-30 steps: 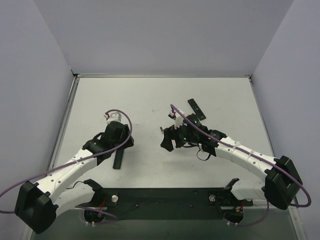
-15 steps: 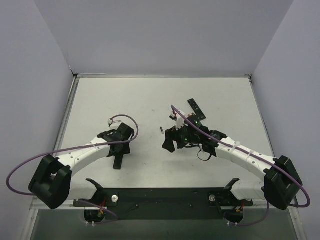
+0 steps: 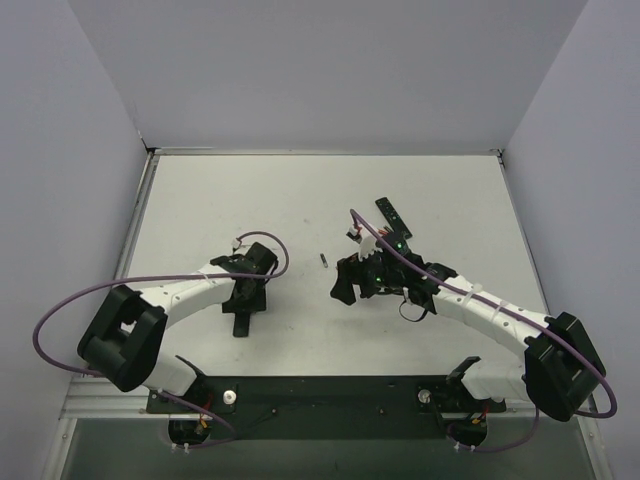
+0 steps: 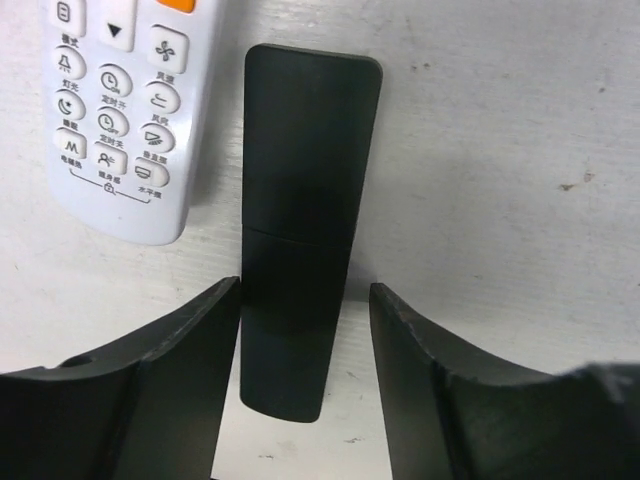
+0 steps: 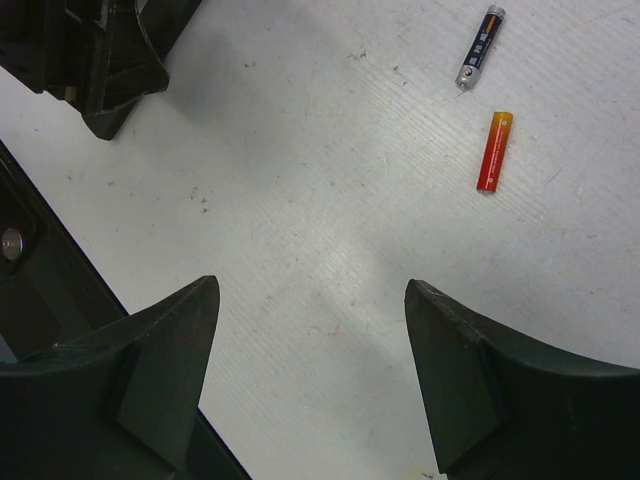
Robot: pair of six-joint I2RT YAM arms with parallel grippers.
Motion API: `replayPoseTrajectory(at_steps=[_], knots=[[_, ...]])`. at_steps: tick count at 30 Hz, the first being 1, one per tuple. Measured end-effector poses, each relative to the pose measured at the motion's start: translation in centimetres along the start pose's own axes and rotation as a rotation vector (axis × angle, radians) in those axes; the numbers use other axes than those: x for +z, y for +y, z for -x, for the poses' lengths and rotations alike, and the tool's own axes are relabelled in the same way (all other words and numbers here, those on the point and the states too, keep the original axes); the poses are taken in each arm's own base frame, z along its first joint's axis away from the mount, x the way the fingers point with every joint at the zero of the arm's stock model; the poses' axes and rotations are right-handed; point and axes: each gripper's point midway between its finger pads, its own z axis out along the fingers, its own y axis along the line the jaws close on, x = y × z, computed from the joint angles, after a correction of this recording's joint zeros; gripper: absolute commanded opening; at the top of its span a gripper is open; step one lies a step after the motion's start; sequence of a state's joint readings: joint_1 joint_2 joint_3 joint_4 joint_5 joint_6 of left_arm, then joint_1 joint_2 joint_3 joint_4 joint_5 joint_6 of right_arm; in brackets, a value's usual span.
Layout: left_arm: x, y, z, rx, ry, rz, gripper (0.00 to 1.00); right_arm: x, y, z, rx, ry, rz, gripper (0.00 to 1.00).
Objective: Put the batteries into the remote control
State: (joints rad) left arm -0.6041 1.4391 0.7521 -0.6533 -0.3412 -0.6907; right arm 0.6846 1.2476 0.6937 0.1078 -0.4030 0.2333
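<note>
As far as the views show, the loading has not begun. The left claw [image 4: 305, 300] is released, its fingers spread to either side of the near end of a black remote [image 4: 310, 150]. This remote lies flat on the worktop [image 4: 500, 200] with no buttons showing and a seam across its back. The cover looks shut, so it probably has yet to be opened. A white remote [image 4: 120, 110] lies just beside the black one, ahead of the claw's left finger.

The right claw [image 5: 312, 300] is also released and grasps nothing. Ahead of it and to its right, well clear of the fingers, lies a red battery [image 5: 494, 151]. Just beyond that is a dark grey battery [image 5: 480, 47], near the red one but not touching it.

No cell can be seen in either remote. Opening the compartment, picking up the cells and seating them all appear to remain.
</note>
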Motion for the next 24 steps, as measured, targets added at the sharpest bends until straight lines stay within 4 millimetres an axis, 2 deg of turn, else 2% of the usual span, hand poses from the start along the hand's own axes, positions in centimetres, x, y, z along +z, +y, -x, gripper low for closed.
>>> replayPoseTrajectory(at_steps=[6, 9, 13, 19, 24], knots=[[-0.4, -1.6, -0.6, 0.144, 0.022, -0.033, 0.58, -0.1, 0.0, 0.3, 0.007, -0.01, 0.009, 0.7], [-0.9, -3.4, -1.1, 0.237, 0.025, -0.059, 0.59, -0.1, 0.0, 0.4, 0.008, -0.011, 0.013, 0.7], [-1.7, -6.5, -1.8, 0.321, 0.024, -0.12, 0.66, -0.1, 0.1, 0.5, 0.013, -0.015, 0.019, 0.7], [-2.0, -7.7, -2.3, 0.25, 0.036, -0.152, 0.78, -0.1, 0.1, 0.5, 0.022, -0.017, 0.019, 0.7], [-1.8, -7.8, -2.8, 0.172, 0.048, -0.157, 0.79, -0.1, 0.1, 0.5, 0.025, -0.016, 0.022, 0.7]])
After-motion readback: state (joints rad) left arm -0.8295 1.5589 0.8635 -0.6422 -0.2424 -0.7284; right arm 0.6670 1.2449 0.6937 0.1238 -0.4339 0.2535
